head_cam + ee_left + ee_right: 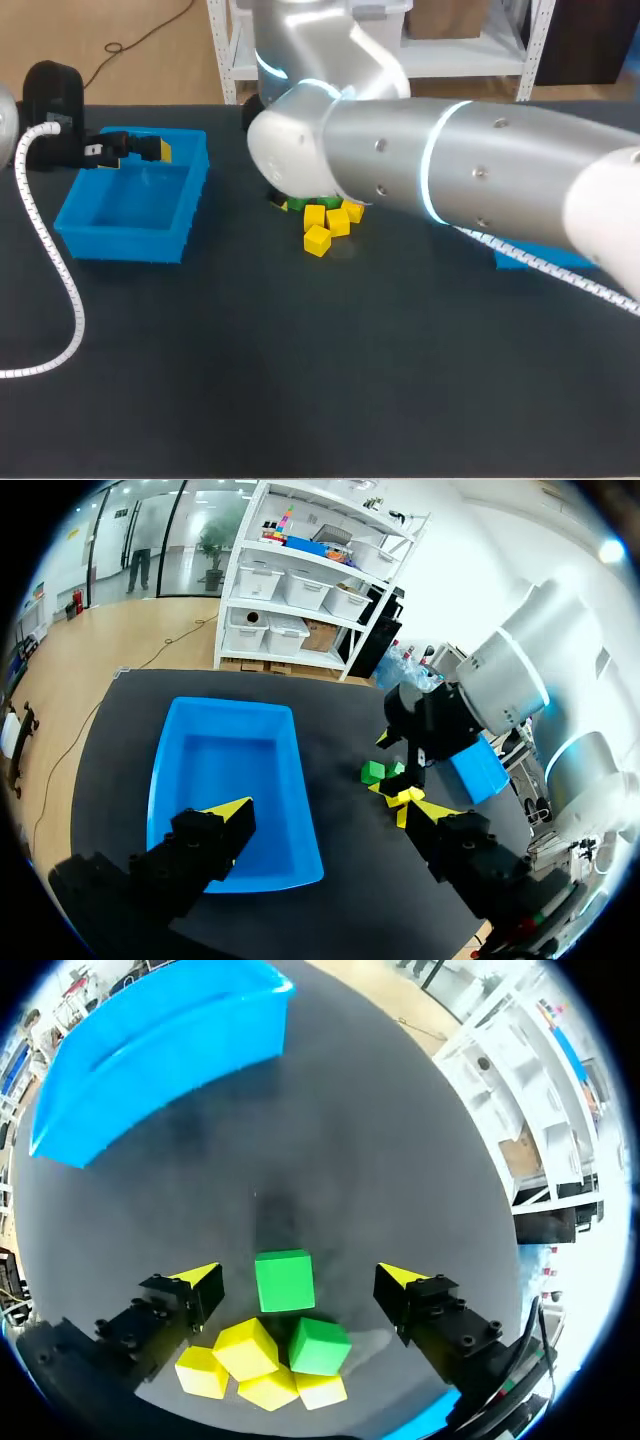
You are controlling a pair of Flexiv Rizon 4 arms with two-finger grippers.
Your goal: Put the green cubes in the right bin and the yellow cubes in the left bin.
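The right hand [300, 1276], released, straddles a green cube [284, 1280] beside the yellow cubes [328, 222] at centre frame, evidently placed for a grasp bound for the right bin [512, 260], while the left hand [322, 808], released and empty, hangs over the left bin [130, 240] at upper left.

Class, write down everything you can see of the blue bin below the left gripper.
The blue bin is a rectangular, open-topped tub, seemingly glossy plastic, with sloping walls and a flat floor. It stands upright on the dark table, left of the cube pile. No cubes show inside. The left gripper hangs open over it.
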